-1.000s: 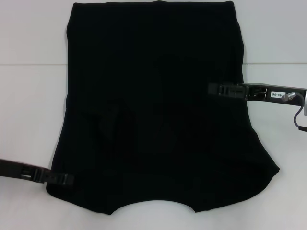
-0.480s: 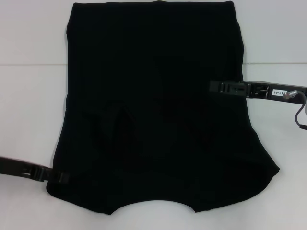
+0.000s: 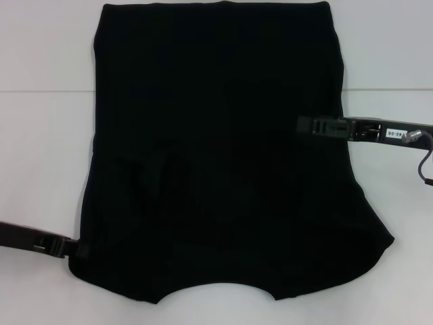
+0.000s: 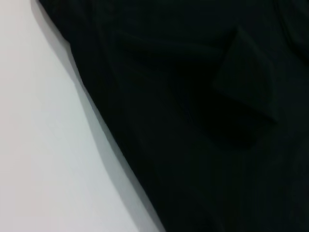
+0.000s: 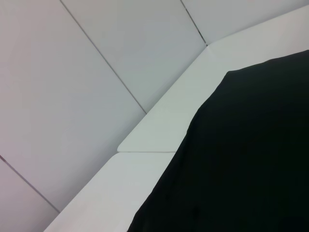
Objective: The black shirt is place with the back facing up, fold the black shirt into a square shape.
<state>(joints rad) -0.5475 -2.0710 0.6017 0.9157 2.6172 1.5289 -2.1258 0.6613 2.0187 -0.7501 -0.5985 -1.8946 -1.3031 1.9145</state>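
The black shirt (image 3: 216, 156) lies spread flat on the white table (image 3: 40, 149), long axis running from the robot's near edge to the far edge. The neck cutout and the flared sleeve corners are at the near end, the straight hem at the far end. No print shows on the upward side. It is not yet narrowed: both long sides flare out to the sleeves at the near end, so the lengthwise fold is not the only part left to do.

Left gripper (image 3: 76, 248) sits at the shirt's near left sleeve corner, tip right at the cloth edge, reaching in from outside the shirt. Cannot tell if its jaws are spread or pinching cloth, black on black. The left wrist view shows only the shirt's edge (image 4: 203, 121) slanting across the table, with a small raised crease in it, no fingers.

Right gripper (image 3: 318, 126) is over the shirt's right edge about halfway along its length, tip pointing inward over the cloth. Jaw state: cannot tell either. The right wrist view shows shirt edge (image 5: 241, 159) and table only.

Key relation: left gripper is at the near end, right gripper at mid-length, so the two are not level along the shirt's long axis. Likely the left is nearer for lifting the near end toward the far hem
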